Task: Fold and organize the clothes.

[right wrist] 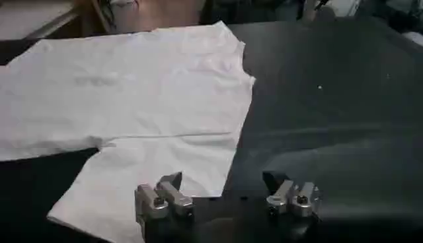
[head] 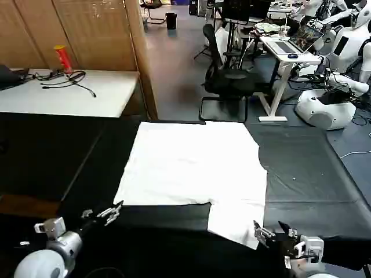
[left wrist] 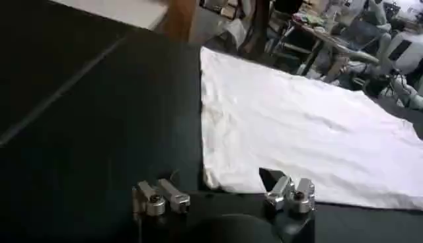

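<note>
1. Head view: the T-shirt (head: 194,171) lies flat at frame centre on the black worktop (head: 307,174), one sleeve hanging toward the lower right.
2. Left gripper (head: 110,213), lower left, is open and empty, just short of the shirt's near left corner.
3. Right gripper (head: 269,231), lower right, is open and empty, beside the sleeve's edge.
4. The shirt looks light, thin and limp; it will likely sag and wrinkle when lifted.
5. Best holds: a pinch at the near hem corner (left wrist: 210,177) and the sleeve edge (right wrist: 218,188), where cloth meets worktop.
</note>
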Robot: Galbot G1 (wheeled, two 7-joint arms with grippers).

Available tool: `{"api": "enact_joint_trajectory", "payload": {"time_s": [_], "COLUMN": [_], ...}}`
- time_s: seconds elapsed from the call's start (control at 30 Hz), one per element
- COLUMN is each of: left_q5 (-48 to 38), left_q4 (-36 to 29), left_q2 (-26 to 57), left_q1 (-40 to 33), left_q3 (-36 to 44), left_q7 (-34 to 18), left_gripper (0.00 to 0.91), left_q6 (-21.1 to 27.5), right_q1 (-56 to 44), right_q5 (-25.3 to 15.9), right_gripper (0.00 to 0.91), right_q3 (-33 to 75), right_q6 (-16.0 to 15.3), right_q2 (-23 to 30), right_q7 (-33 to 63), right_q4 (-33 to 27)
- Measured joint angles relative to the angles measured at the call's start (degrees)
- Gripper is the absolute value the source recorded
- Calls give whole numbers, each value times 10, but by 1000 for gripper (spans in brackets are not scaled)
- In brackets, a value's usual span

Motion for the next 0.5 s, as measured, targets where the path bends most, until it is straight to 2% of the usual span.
{"api": "enact_joint_trajectory", "payload": {"time_s": [0.13,0.17,0.2,0.23,0.27,0.3,0.37,0.43,0.47,0.5], "left_q5": [3,4,6,9,10,10,11,16,20,23], "left_q4": [10,13,15,18,21,23,27,31,33,34], "left_q2": [-5,-7,-8,-9,-9,-9,-10,-11,-11,-11], "left_q1": [-9,-12,-14,-16,-17,-18,-18,-17,-16,-14], "left_q3": [6,8,10,11,13,15,17,17,17,17], "left_q7": [2,1,0,0,0,0,-2,-3,-3,-3], "left_gripper": [878,819,595,478,254,156,117,98,49,10], "left_q6": [-11,-13,-15,-18,-19,-19,-18,-18,-20,-22], "right_q1": [4,5,5,4,4,3,2,2,2,1], "right_q5": [-4,-5,-5,-5,-5,-5,-6,-6,-6,-7], "right_gripper": [878,878,790,780,751,741,741,702,556,488], "right_q3": [-6,-7,-9,-9,-10,-10,-11,-13,-15,-16], "right_q6": [0,0,0,0,0,0,0,1,1,1], "right_q2": [3,4,4,4,5,5,6,7,8,9], "right_q7": [0,0,1,4,5,6,9,10,10,10], "right_q4": [-8,-11,-12,-14,-16,-18,-22,-25,-25,-25]}}
